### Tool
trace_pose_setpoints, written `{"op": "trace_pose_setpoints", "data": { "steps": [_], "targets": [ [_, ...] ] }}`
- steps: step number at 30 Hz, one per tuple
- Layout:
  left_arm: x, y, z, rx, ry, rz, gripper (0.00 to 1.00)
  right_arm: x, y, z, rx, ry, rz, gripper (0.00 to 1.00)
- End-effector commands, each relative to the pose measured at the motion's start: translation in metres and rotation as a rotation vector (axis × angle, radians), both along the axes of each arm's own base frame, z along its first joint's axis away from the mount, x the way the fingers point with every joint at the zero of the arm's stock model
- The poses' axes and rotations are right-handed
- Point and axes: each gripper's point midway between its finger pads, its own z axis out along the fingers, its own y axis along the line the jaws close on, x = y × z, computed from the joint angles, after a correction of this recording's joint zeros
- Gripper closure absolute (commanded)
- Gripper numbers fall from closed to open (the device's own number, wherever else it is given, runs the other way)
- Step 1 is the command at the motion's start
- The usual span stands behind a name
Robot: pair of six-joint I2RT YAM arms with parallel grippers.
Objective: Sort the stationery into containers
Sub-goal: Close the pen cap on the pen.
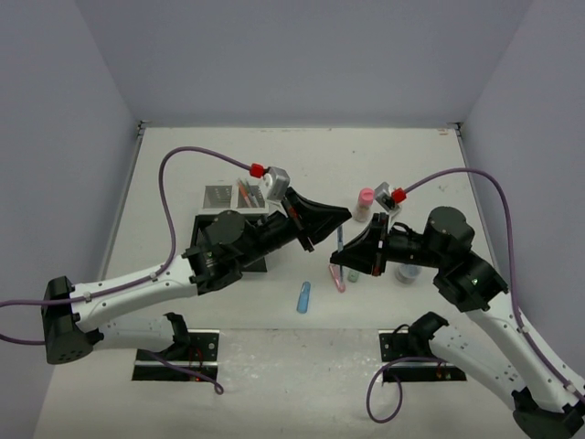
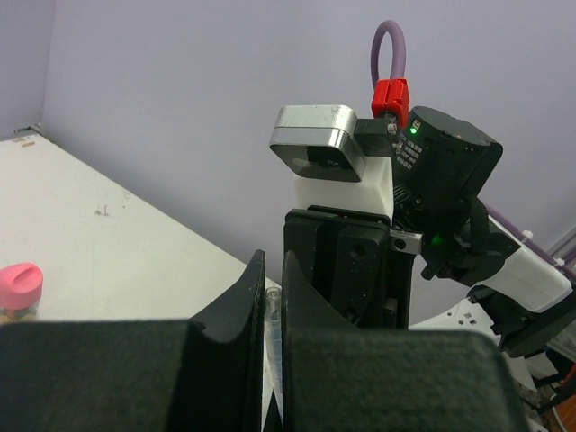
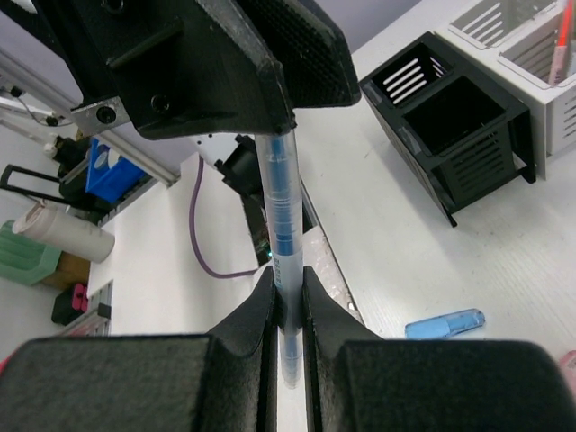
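Two grippers hold one pen (image 1: 339,240) up over the middle of the table (image 1: 420,155), seen from the top. The left gripper (image 1: 342,219) pinches its far end and the right gripper (image 1: 340,259) pinches its near end. The organiser (image 1: 219,195) sits toward the left edge. A blue capsule (image 1: 303,297) lies nearer the near edge.

From the left wrist, the left gripper is closed tight with the clear pen squeezed inside.

From the right wrist, the right gripper is closed on the pen too, and the left gripper grips its other end.
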Motion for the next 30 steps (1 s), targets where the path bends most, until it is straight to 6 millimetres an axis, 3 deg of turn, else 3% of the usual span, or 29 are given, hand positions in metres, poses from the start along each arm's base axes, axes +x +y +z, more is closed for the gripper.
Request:
{"op": "trace_pose_setpoints", "data": {
  "steps": [1, 10, 16, 20, 23, 26, 30],
  "targets": [
    [-0.031, -0.011, -0.067, 0.133, 0.087, -0.156, 1.0, 0.051, -0.006, 0.067, 0.076, -0.135, -0.242, 1.0],
    [-0.053, -0.022, -0.118, 0.166, 0.206, -0.235, 1.0, 0.07, 0.002, 0.111, 0.129, -0.179, -0.272, 1.0],
    [-0.062, -0.022, -0.132, 0.175, 0.233, -0.248, 1.0, 0.081, 0.008, 0.12, 0.126, -0.182, -0.274, 1.0],
    [-0.046, -0.008, -0.135, 0.212, 0.237, -0.133, 1.0, 0.08, 0.016, 0.09, 0.088, -0.153, -0.221, 1.0],
    [-0.014, 0.009, -0.113, 0.232, 0.202, 0.066, 1.0, 0.071, 0.022, 0.062, 0.055, -0.151, -0.137, 1.0],
    [0.01, 0.029, -0.086, 0.259, 0.14, 0.227, 1.0, 0.076, 0.021, 0.028, 0.0, -0.124, -0.153, 0.99],
    [0.021, 0.042, -0.042, 0.224, 0.069, 0.305, 1.0, 0.085, 0.018, 0.005, -0.044, -0.105, -0.198, 0.99]
  ]
}}
